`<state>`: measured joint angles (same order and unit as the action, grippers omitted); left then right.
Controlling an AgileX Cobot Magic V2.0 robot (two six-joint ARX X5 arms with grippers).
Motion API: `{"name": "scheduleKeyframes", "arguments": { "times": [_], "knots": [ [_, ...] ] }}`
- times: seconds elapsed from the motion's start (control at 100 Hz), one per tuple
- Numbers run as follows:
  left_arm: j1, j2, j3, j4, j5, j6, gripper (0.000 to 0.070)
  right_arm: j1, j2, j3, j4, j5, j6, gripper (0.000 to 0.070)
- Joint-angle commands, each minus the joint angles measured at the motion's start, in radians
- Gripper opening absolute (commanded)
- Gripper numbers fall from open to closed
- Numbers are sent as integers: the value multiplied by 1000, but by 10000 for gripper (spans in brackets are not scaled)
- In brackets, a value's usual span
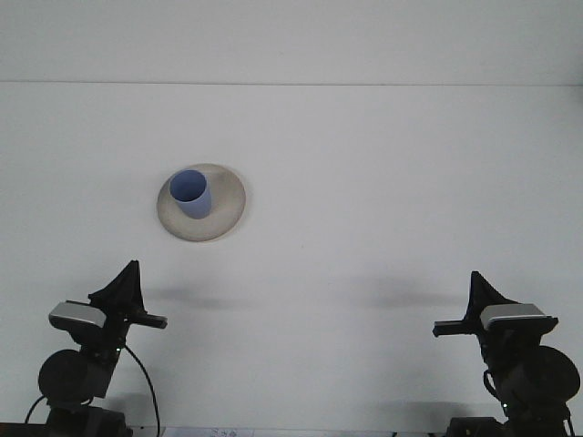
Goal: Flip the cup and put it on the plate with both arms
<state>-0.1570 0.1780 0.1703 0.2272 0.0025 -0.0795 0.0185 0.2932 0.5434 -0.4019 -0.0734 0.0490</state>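
Low at the near left, left gripper (137, 305), black and wedge-shaped, holding nothing; whether spread or pressed together, impossible to tell at this angle. Farther and a little right, small blue plastic cup (191, 193) upright, mouth up, standing inside the round cream ceramic plate (227, 204), toward its left part. At the near right, right gripper (467, 314), likewise empty-handed, finger spacing unreadable. By the look of it, placing done, retreat in hand. Best finished low and wide, well apart from plate and cup, without any sweep across the white table (383, 182).
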Motion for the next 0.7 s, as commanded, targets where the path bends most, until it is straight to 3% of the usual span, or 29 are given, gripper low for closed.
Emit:
{"name": "scheduleKeyframes", "arguments": {
  "times": [0.0, 0.15, 0.69],
  "knots": [
    [21, -60, -53, 13, 24, 0, 12, 0, 2, 9, 13, 3, 3, 0],
    [50, -181, -136, -28, 25, -18, 12, 0, 2, 9, 13, 2, 3, 0],
    [48, -175, -156, -46, 24, -18, 12, 0, 2, 9, 13, 2, 4, 0]
  ]
}}
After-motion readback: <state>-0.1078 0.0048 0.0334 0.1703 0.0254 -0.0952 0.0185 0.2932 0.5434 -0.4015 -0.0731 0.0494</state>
